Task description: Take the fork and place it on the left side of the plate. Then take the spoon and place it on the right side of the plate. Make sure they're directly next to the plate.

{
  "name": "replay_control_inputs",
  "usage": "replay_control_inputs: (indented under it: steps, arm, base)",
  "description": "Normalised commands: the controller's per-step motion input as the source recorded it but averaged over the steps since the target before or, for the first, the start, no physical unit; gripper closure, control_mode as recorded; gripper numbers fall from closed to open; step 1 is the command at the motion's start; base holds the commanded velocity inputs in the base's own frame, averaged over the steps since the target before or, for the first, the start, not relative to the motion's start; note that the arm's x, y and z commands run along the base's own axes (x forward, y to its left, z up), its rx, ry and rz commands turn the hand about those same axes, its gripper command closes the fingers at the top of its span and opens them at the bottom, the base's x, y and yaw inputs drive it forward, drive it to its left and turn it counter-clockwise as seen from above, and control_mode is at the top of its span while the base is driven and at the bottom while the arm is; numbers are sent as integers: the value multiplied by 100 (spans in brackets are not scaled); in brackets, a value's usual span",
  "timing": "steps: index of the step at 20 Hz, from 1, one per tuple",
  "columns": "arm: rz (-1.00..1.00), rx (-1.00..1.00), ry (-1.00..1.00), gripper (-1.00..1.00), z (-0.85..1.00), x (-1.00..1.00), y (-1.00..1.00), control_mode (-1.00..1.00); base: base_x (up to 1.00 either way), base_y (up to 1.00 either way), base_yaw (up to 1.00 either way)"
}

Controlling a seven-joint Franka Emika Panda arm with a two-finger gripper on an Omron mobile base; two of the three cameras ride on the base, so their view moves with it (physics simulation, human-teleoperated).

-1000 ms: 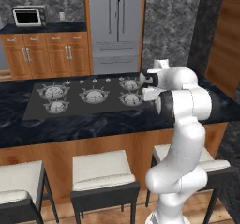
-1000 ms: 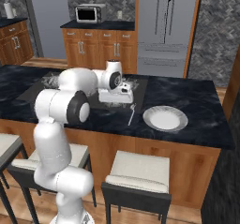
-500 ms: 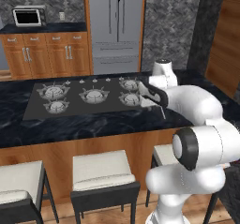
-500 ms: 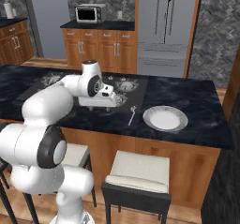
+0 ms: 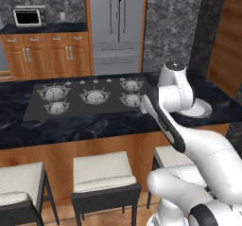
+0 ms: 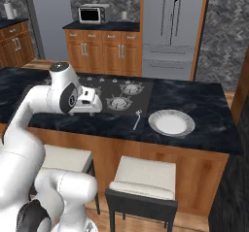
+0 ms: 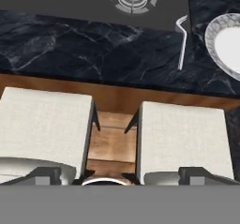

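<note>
The round white plate (image 6: 171, 123) lies on the dark counter near its front edge, and also shows at the right edge of the hand view as plate (image 7: 224, 44). Just left of it lies slim silvery cutlery (image 6: 136, 120), cutlery (image 7: 181, 45). Its far end looks bent or crossed by a second short piece, and I cannot tell fork from spoon. My gripper (image 6: 92, 108) hovers above the counter's front edge, well left of the cutlery. It is open and empty, its fingertips (image 7: 47, 174) spread wide over the stools.
A black cooktop (image 6: 114, 92) with several burners fills the counter behind the cutlery. Two white-cushioned stools (image 7: 185, 138) stand under the wooden counter front. My bent arm covers part of the plate (image 5: 201, 110) in the left base view. Fridge and cabinets stand far behind.
The arm has folded lower and the hand has drifted left along the counter, away from the cutlery and plate. The gripper stays open. Cutlery and plate have not moved.
</note>
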Motion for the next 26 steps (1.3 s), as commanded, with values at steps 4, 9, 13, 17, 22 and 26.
replay_control_inputs:
  steps: [4, 9, 13, 17, 22, 26]
  arm:
    - [7, 0, -21, -100, 31, -89, 8, -100]
    - [7, 1, -21, -100, 12, -80, 4, -100]
    - [8, 1, -16, -100, 4, -74, 17, -100]
    - [0, 0, 0, -100, 0, 0, 0, 100]
    - [0, 0, 0, -100, 0, 0, 0, 100]
    - [0, 0, 0, -100, 0, 0, 0, 100]
  base:
    - [0, 0, 0]
    - [0, 0, 0]
    - [0, 0, 0]
    - [-61, 61, 11]
    - [-39, 100, 27]
    - [-26, 100, 42]
